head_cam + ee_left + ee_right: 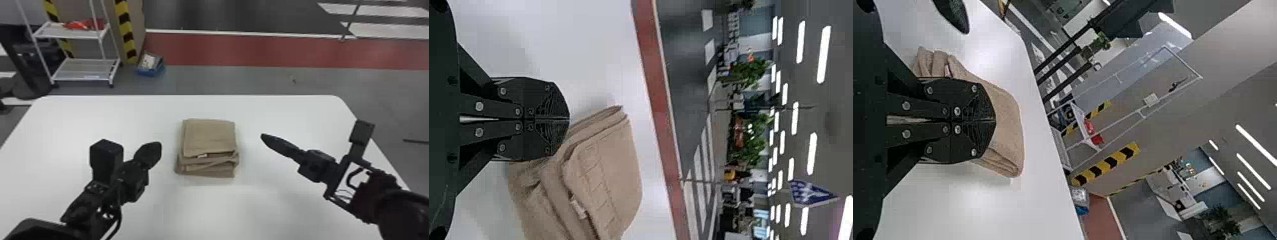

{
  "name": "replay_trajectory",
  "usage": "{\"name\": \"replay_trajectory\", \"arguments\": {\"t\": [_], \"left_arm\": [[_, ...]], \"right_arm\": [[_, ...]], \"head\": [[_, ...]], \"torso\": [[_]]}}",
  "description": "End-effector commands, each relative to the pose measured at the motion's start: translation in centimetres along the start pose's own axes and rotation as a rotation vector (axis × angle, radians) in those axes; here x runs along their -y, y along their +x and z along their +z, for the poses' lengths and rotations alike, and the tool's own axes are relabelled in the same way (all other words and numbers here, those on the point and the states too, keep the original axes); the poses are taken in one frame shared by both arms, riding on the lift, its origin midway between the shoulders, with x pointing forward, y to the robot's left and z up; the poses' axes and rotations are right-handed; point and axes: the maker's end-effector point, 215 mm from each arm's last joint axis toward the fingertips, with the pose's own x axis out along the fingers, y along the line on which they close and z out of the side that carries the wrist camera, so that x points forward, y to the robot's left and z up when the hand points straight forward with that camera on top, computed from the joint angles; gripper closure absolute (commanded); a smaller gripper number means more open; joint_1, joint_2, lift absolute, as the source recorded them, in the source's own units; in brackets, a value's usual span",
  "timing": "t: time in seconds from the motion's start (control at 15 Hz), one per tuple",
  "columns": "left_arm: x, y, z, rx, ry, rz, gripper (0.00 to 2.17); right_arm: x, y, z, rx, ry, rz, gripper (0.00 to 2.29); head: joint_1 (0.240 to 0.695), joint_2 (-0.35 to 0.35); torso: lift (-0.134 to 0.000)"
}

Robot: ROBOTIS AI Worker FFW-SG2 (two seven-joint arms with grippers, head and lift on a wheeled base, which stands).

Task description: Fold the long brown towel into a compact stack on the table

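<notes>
The brown towel (209, 137) lies folded in a thick, roughly square stack at the middle of the table, its layered edges and a small white tag facing the robot. My left gripper (154, 150) is to the left of the stack, apart from it; my right gripper (266, 138) is off to its right. In the left wrist view, the left gripper (568, 119) has its fingers pressed together, with the towel (604, 175) beyond them. The right wrist view has the right gripper (994, 121) shut too, partly covering the towel (1008, 125).
The white table (271, 204) extends around the stack on all sides. Past its far edge stand a white wire rack (84, 68) and a blue box (150, 65) on the floor. The left gripper's tip (955, 15) also appears in the right wrist view.
</notes>
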Motion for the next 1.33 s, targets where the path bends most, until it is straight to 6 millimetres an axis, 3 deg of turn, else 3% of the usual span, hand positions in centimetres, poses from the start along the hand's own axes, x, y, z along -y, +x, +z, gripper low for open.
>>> {"name": "replay_trajectory", "arguments": {"t": [0.0,0.07,0.2,0.4,0.67,0.87,1.0,1.13,1.27], "left_arm": [[-2.7,-3.9,8.3,0.245,-0.005,0.093,0.38],[-4.1,-5.4,10.5,0.3,-0.014,0.144,0.02],[-5.6,-6.8,12.5,0.343,-0.025,0.209,0.01],[-6.0,-7.7,12.8,0.35,-0.058,0.253,0.03],[-6.3,-8.0,11.0,0.324,-0.085,0.321,0.03],[-7.1,-8.5,10.2,0.358,-0.069,0.352,0.02],[-8.2,-8.5,8.2,0.334,-0.065,0.371,0.02],[-8.2,-8.5,6.5,0.319,-0.066,0.37,0.02],[-7.8,-9.1,6.2,0.33,-0.067,0.361,0.02]], "right_arm": [[-0.3,-0.1,1.2,-0.003,-0.091,-0.036,0.18],[-0.6,0.0,1.4,-0.012,-0.132,-0.054,0.0],[-1.4,-0.3,1.9,-0.003,-0.217,-0.134,0.02],[-3.9,-0.6,2.4,0.056,-0.389,-0.237,0.04],[-6.3,-2.0,2.8,0.166,-0.456,-0.265,0.04],[-5.9,-4.4,3.1,0.232,-0.486,-0.321,0.05],[-5.4,-6.1,3.0,0.265,-0.497,-0.339,0.05],[-5.3,-8.0,3.8,0.329,-0.51,-0.348,0.05],[-4.5,-10.1,4.4,0.392,-0.472,-0.35,0.06]], "head": [[0.695,-0.047],[0.695,-0.036],[0.695,0.001],[0.695,0.023],[0.695,0.057],[0.695,0.067],[0.695,0.06],[0.695,0.06],[0.695,0.054]], "torso": [[-0.121],[-0.121],[-0.121],[-0.121],[-0.121],[-0.121],[-0.121],[-0.121],[-0.121]]}}
